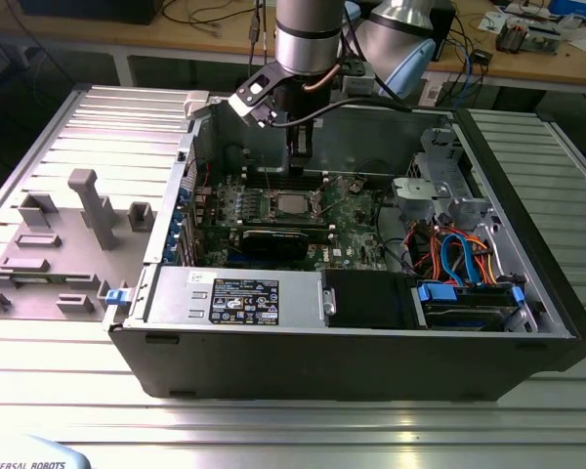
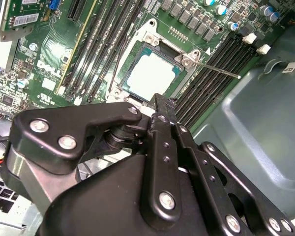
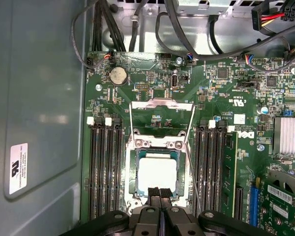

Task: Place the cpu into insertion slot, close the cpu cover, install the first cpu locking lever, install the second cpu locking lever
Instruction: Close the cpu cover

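The cpu (image 3: 157, 172) (image 2: 150, 73) lies flat in the insertion slot (image 3: 133, 167) of the green motherboard, its silver top showing. It also appears in the exterior view as the cpu (image 1: 288, 203). The cpu cover (image 3: 162, 103) stands swung open beyond the slot. Two thin wire locking levers (image 3: 191, 162) (image 2: 219, 70) stick out loose beside the slot. My gripper (image 3: 160, 192) (image 1: 298, 147) hovers just above the slot's edge. It is shut, fingers pressed together with nothing between them.
The open computer case (image 1: 322, 362) walls in the board on all sides. Memory slots (image 3: 105, 167) flank the socket, and a black graphics card (image 1: 273, 239) lies beside it. Cables (image 1: 449, 254) and a drive bay fill the exterior view's right. Grey fixtures (image 1: 93, 205) stand on the table at the left.
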{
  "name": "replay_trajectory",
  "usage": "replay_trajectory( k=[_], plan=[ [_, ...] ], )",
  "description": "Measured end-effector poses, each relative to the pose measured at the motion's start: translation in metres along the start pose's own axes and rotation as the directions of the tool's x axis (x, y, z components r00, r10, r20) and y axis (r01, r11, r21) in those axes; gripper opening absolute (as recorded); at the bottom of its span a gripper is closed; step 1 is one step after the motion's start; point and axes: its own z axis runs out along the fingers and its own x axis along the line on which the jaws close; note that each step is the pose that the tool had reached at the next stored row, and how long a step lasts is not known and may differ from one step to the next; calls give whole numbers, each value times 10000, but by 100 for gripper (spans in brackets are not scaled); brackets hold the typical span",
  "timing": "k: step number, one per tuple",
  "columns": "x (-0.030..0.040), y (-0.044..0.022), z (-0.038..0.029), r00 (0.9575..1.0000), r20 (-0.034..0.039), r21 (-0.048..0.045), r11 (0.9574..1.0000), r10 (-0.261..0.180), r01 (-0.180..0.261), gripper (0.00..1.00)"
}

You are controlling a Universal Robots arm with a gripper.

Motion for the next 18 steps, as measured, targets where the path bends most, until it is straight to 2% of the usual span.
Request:
replay_trajectory(
  k=[18],
  plan=[
    [0,0,-28,10000,0,0,10000,-4,4,11]
  ],
)
